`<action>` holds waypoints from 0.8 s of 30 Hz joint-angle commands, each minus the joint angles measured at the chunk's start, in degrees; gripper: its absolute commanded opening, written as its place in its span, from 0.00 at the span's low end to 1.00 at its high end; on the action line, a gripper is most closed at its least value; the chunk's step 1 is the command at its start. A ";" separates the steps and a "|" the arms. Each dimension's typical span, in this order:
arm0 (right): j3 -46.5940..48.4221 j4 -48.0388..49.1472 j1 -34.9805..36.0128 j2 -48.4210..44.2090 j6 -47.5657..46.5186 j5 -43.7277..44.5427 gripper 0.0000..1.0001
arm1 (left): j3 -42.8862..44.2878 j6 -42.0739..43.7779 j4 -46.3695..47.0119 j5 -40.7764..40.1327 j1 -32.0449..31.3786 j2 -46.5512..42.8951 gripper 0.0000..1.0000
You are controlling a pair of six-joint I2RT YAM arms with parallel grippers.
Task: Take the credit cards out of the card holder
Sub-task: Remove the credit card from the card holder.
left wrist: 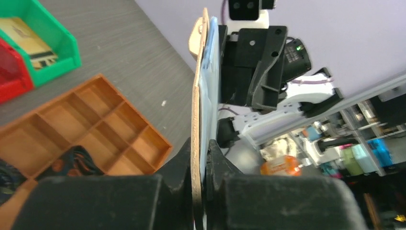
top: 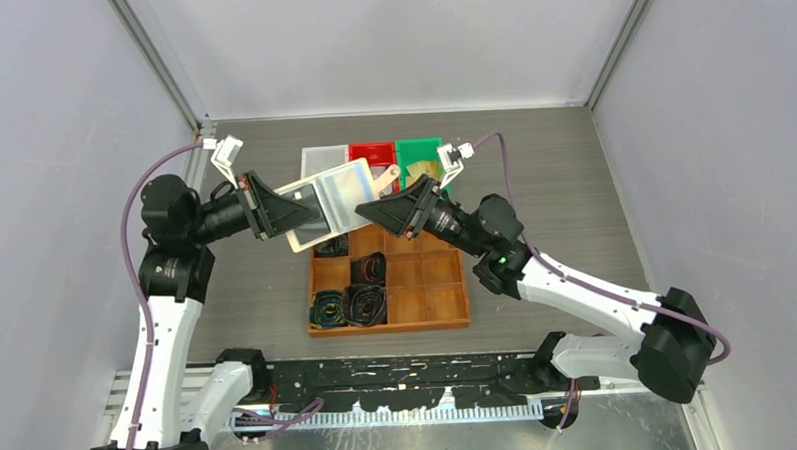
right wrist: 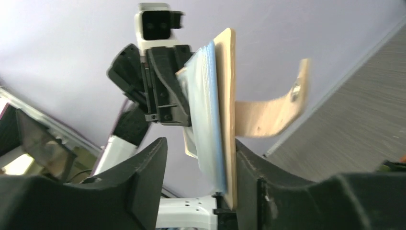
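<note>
Above the wooden tray (top: 416, 276), the card holder (top: 341, 192) hangs in the air between the two arms. The left gripper (left wrist: 198, 158) is clamped tight on its near end, pinching the tan cover and the pale blue pockets together; the right gripper (right wrist: 201, 146) stands wide and straddles the opposite edge. Its outer finger lies against the tan cover, its inner finger well apart from the shiny pocket side, and the strap tab (right wrist: 282, 112) curls free beyond it.

The step in hand looks like drawing a card from a pocket. The right fingers ought to close on a card edge alone, not on the cover, and pull along the pocket's length while the left arm holds steady; a skewed pull could buckle the thin pocket film.

A dark patch (top: 311, 203) beside the left fingers may be a black card, though no view settles that. A gold card (left wrist: 21, 31) lies in the green bin (left wrist: 60, 48), well apart from both grippers.
</note>
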 commanded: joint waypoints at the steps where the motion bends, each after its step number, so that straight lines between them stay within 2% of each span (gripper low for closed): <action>1: 4.83 -14.79 -1.00 -6.70 -7.77 6.44 0.64 | 7.45 25.35 -17.58 -1.20 0.39 0.92 0.00; 4: 10.99 -28.52 -1.42 -7.81 -17.13 4.75 0.80 | 11.71 39.02 -30.56 3.59 0.40 3.39 0.00; 6: 16.37 -37.10 -2.04 -7.13 -24.15 2.18 0.86 | 14.65 47.95 -39.18 6.68 0.38 4.96 0.00; 9: 24.33 -47.76 -2.54 -4.96 -34.27 -3.85 0.92 | 17.76 59.35 -48.65 7.28 0.30 6.37 0.00; 14: 33.85 -57.92 -2.54 0.80 -46.68 -16.79 0.95 | 21.57 73.39 -63.12 8.21 -0.48 9.44 0.00; 19: 38.96 -61.64 -2.16 6.34 -50.74 -30.26 0.95 | 22.77 79.30 -70.93 6.74 -3.91 11.12 0.00; 24: 42.29 -64.84 -0.87 10.66 -53.60 -33.45 0.90 | 23.27 78.95 -71.23 5.17 -7.36 11.10 0.00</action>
